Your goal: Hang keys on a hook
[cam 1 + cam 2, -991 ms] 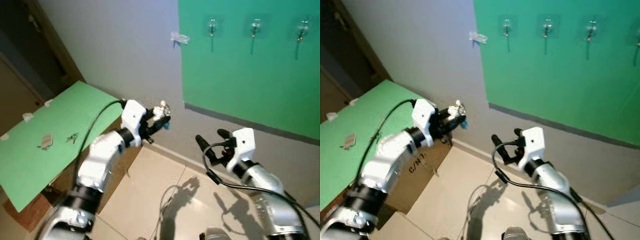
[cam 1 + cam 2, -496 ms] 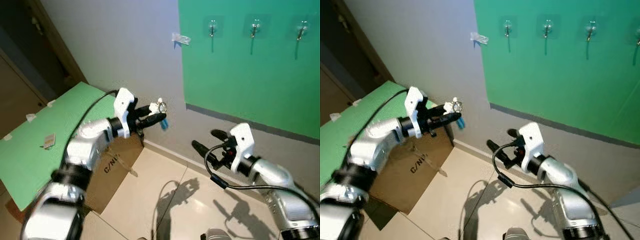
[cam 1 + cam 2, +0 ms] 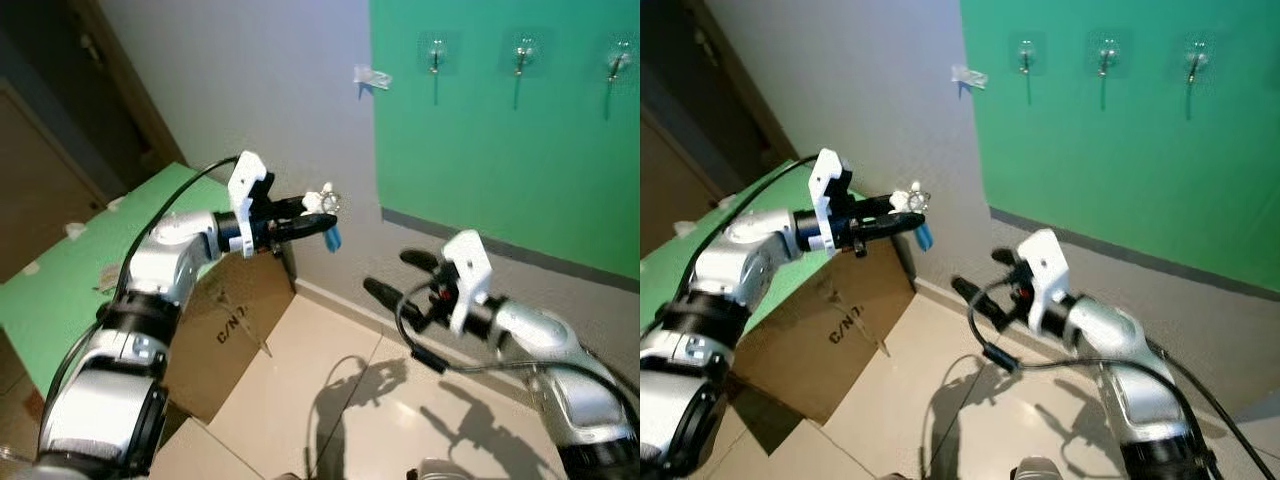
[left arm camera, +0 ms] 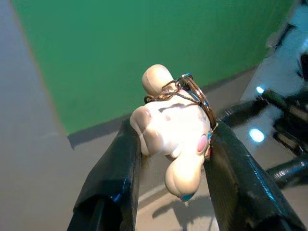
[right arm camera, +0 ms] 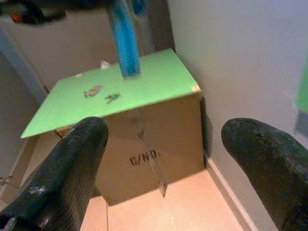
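Note:
My left gripper [image 3: 318,214] is shut on a white figurine keychain [image 4: 172,129] with a metal key ring [image 4: 196,94], and a blue tag [image 3: 332,238] hangs below it. The arm is held out level toward the grey wall, left of and below the green wall panel [image 3: 500,150]. Three clear hooks [image 3: 436,54] [image 3: 521,52] [image 3: 617,56] sit high on that panel, well above the keys. My right gripper [image 3: 388,272] is open and holds nothing, lower and to the right of the keys; its fingertips [image 5: 72,159] point at the box.
A cardboard box [image 3: 235,310] with a green board top [image 5: 130,84] stands against the wall under my left arm; small keys [image 5: 112,97] lie on it. A dark doorway [image 3: 60,110] is at the left. Tiled floor [image 3: 330,400] lies below.
My left arm has risen a little, still holding the keychain. The right gripper has drifted left and slightly up. The camera has shifted a little.

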Controlling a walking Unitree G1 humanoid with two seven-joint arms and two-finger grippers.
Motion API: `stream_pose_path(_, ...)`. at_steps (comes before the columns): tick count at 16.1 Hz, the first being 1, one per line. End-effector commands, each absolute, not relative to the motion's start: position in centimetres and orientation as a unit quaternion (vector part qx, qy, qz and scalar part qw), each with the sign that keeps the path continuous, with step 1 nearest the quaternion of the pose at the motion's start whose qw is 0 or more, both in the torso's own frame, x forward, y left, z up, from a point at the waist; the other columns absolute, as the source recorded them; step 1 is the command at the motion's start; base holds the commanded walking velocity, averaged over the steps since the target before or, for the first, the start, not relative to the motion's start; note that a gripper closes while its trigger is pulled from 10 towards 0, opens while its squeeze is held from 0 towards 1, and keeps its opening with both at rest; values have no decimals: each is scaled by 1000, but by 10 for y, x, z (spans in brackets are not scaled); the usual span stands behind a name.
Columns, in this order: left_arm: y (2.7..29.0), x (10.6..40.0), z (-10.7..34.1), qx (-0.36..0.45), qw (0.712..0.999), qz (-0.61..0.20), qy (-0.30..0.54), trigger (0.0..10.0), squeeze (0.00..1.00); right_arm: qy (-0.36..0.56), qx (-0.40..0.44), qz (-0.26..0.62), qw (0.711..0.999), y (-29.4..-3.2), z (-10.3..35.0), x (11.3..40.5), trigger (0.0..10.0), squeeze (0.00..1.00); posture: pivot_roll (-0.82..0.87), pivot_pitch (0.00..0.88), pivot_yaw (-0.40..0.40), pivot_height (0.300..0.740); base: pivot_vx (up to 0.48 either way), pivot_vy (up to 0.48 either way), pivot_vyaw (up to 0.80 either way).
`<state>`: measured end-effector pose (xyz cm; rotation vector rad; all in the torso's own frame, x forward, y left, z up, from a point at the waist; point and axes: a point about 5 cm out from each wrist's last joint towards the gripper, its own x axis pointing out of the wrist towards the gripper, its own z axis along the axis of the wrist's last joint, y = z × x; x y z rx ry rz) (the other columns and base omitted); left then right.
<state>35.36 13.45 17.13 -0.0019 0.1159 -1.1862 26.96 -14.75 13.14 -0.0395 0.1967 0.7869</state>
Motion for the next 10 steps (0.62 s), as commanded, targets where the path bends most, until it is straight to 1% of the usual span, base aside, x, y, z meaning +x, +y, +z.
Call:
stream_pose_path(1, 141, 355, 176, 23, 824, -564, 60, 0, 0, 85, -18, 396, 914, -141, 138, 270, 10000, 0, -334, 25, 220, 740, 0, 0, 0)
stream_pose_path(3, 138, 355, 178, 32, 813, -578, 65, 0, 0, 75, -2, 396, 915, -135, 143, 271, 10000, 0, -329, 31, 230, 740, 0, 0, 0)
stream_pose_path(6, 134, 355, 181, 32, 806, -588, 64, 0, 0, 64, 26, 404, 912, -123, 149, 270, 10000, 0, -329, 37, 235, 740, 0, 0, 0)
stream_pose_path(10, 130, 357, 192, 28, 798, -601, 44, 0, 0, 65, 36, 416, 906, -112, 150, 269, 10000, 0, -331, 36, 238, 740, 0, 0, 0)
